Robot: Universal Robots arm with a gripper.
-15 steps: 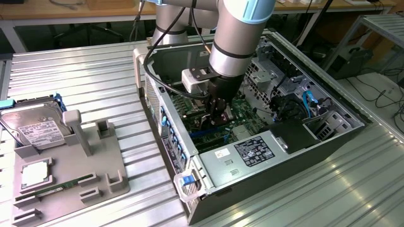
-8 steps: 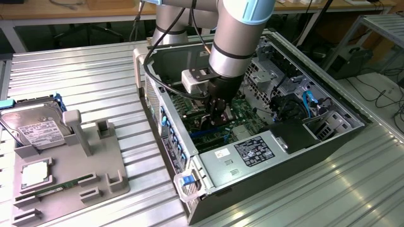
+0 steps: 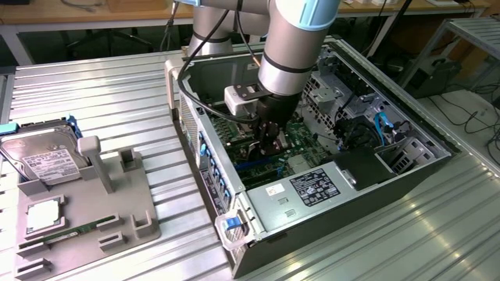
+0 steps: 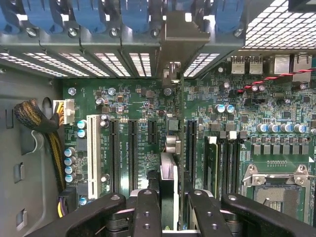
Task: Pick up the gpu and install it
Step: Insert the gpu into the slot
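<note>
In the wrist view the gpu point(image 4: 169, 173) appears edge-on as a thin card standing upright over the green motherboard point(image 4: 222, 89). Its silver end bracket point(image 4: 171, 37) reaches the rear slot openings of the case. My gripper point(image 4: 174, 200) is shut on the gpu, one black finger point(image 4: 146, 210) on each side of the card. The card stands in line between the long black expansion slots point(image 4: 132, 153). In the exterior view my gripper point(image 3: 270, 140) reaches straight down into the open computer case point(image 3: 312, 193), with the dark gpu point(image 3: 260, 153) under it at the board.
Blue slot latches point(image 4: 94, 15) line the case's rear wall. The CPU socket point(image 4: 276, 182) and a yellow-black cable bundle point(image 4: 37, 118) flank the slots. On the exterior view's left a grey parts holder point(image 3: 117, 199) carries a hard drive point(image 3: 43, 158), a chip point(image 3: 44, 213) and a memory stick point(image 3: 74, 231).
</note>
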